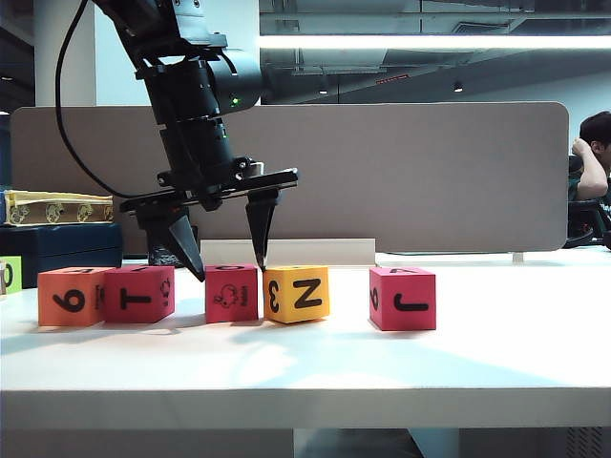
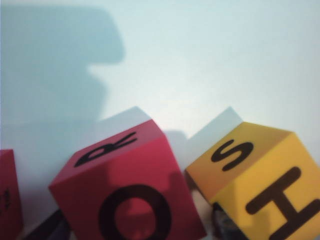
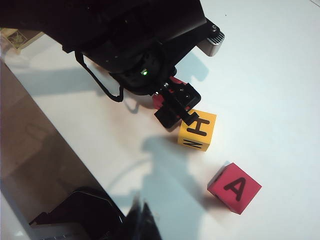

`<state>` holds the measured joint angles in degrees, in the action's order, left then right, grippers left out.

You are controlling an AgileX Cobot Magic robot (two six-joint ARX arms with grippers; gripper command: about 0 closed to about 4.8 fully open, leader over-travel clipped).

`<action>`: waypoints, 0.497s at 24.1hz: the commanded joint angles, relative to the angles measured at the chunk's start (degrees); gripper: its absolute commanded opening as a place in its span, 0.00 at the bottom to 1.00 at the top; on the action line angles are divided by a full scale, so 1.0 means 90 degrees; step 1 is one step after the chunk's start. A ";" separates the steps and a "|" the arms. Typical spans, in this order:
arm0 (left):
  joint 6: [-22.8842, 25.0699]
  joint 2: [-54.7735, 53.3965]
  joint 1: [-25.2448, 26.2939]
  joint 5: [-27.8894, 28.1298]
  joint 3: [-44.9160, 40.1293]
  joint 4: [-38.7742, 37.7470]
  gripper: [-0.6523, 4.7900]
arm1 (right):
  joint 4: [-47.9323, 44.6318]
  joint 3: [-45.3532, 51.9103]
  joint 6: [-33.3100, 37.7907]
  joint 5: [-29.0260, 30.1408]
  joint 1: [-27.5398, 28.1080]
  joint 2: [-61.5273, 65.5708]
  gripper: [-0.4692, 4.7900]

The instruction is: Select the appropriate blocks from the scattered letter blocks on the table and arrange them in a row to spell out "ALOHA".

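white bench point(image 1: 477, 367): five blocks in a row. orange block point(image 1: 69, 296) and red block point(image 1: 139, 293) touching, third red point(image 1: 231, 293) under left pincer point(image 1: 224, 250), yellow point(image 1: 297, 293) beside, last red point(image 1: 402, 299) apart.

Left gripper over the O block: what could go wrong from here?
1. The left gripper stands open astride the magenta-red O block; one fingertip sits near the seam with the yellow H block, so a slight drift could nudge either.
2. The magenta-red A block stands apart from the row on the white table, leaving ALOHA unfinished.
3. The right gripper is shut above the table; bringing A in risks crossing the left arm.
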<state>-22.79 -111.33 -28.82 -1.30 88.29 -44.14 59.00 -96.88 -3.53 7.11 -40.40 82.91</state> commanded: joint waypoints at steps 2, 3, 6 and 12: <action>0.0015 -0.0010 -0.0015 0.0192 -0.0005 -0.0053 0.74 | -0.0051 -0.0019 -0.0017 -0.0019 0.0000 -0.0039 0.08; 0.0032 -0.0010 -0.0015 0.0192 -0.0005 -0.0070 0.73 | -0.0049 -0.0019 -0.0017 -0.0019 0.0000 -0.0039 0.08; 0.0182 -0.0010 -0.0015 0.0325 -0.0005 -0.0240 0.73 | -0.0049 -0.0019 -0.0017 -0.0019 0.0000 -0.0039 0.08; 0.0444 -0.0007 -0.0015 0.0452 -0.0005 -0.0396 0.61 | -0.0049 -0.0019 -0.0017 -0.0019 0.0000 -0.0041 0.08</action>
<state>-20.08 -111.26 -28.84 1.89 88.42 -46.17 59.00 -96.88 -3.53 7.09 -40.40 82.91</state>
